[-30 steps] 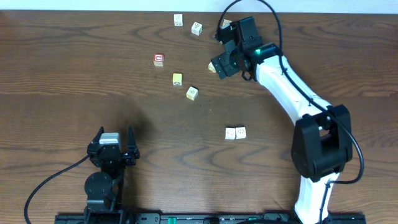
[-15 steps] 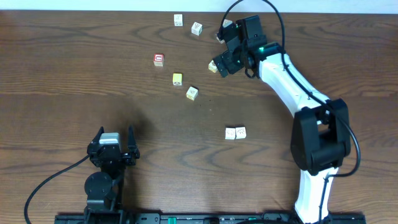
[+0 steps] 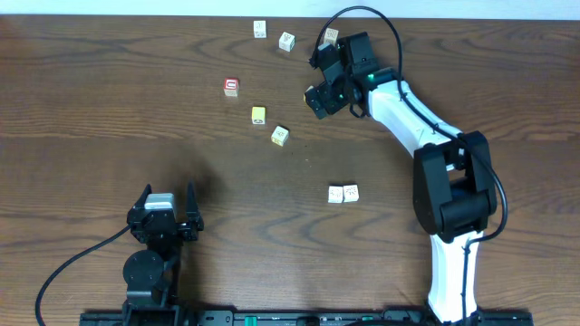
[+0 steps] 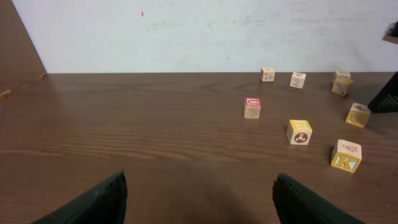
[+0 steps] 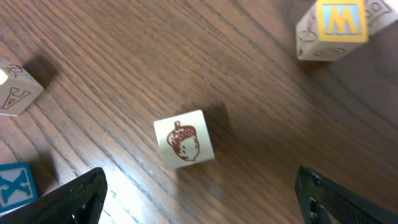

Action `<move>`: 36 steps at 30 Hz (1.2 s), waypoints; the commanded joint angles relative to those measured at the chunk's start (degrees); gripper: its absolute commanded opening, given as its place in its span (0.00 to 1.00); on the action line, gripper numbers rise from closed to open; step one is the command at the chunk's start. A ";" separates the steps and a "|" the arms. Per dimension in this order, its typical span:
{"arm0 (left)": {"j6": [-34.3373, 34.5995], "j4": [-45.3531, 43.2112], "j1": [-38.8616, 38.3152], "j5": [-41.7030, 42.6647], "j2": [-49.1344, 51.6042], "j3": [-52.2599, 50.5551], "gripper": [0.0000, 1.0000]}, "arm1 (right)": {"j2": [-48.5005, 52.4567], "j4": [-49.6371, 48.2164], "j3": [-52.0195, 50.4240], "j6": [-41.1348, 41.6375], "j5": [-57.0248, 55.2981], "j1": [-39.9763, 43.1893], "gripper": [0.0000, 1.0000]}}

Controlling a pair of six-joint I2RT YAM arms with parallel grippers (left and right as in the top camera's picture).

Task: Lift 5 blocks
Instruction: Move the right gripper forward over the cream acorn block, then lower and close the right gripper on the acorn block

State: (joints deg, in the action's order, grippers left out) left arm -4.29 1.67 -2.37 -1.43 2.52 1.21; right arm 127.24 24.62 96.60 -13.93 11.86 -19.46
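Small cream and yellow blocks lie scattered on the dark wooden table [image 3: 109, 109]: three at the far edge [image 3: 260, 29] [image 3: 286, 41] [image 3: 331, 36], a yellow one [image 3: 258, 114], another [image 3: 280, 136], and a touching pair [image 3: 343, 193]. My right gripper [image 3: 318, 79] hangs open over the far middle. In its wrist view an acorn block [image 5: 185, 139] lies on the wood just ahead of the open right gripper [image 5: 202, 205], touching neither finger. My left gripper [image 4: 199, 199] rests open and empty at the near left, far from every block.
A red-faced cube [image 3: 231, 86] sits left of the yellow block. In the right wrist view an M block [image 5: 336, 28], an A block [image 5: 12, 90] and a blue X block [image 5: 12, 186] lie around the acorn block. A pale wall [image 4: 199, 31] backs the table.
The right arm has swung its gripper a little left and down, jaws staying wide. The left arm and the blocks have not moved.
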 commanded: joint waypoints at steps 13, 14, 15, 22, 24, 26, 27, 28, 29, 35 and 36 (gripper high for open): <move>0.46 2.38 -0.22 -0.66 -0.09 -0.98 0.76 | 5.84 -5.18 1.01 -0.22 1.68 -3.17 0.75; 0.46 2.36 -0.22 -0.66 -0.09 -0.98 0.75 | 6.03 -5.40 1.01 -0.24 1.68 -3.19 0.73; 0.46 2.36 -0.22 -0.66 -0.09 -0.98 0.76 | 6.03 -5.51 1.01 -0.24 1.68 -3.19 0.71; 0.46 2.38 -0.22 -0.66 -0.09 -0.98 0.75 | 6.03 -6.45 1.03 0.24 -1.33 -3.08 0.65; 0.46 2.38 -0.22 -0.66 -0.09 -0.98 0.75 | 6.03 -6.45 1.05 0.22 -1.51 -3.08 0.65; 0.46 2.36 -0.22 -0.66 -0.09 -0.98 0.75 | 6.03 -6.40 1.22 0.26 -1.79 -3.08 0.62; 0.46 2.38 -0.22 -0.66 -0.09 -0.98 0.75 | 6.03 -6.49 1.29 0.52 -2.64 -3.08 0.61; 0.46 2.36 -0.22 -0.66 -0.09 -0.98 0.75 | 6.01 -6.67 1.42 0.63 -3.39 -3.08 0.59; 0.46 2.36 -0.22 -0.66 -0.09 -0.98 0.75 | 6.01 -6.64 1.70 0.66 -3.93 -3.08 0.57; 0.46 2.38 -0.22 -0.66 -0.09 -0.98 0.76 | 5.99 -5.53 3.96 1.53 -4.94 -3.15 0.47; 0.46 2.38 -0.22 -0.66 -0.09 -0.98 0.75 | 5.99 -5.49 4.15 1.62 -4.94 -3.17 0.45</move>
State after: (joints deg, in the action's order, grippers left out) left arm -4.29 1.67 -2.37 -1.43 2.52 1.21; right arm 132.81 18.98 98.45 -13.04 7.92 -22.52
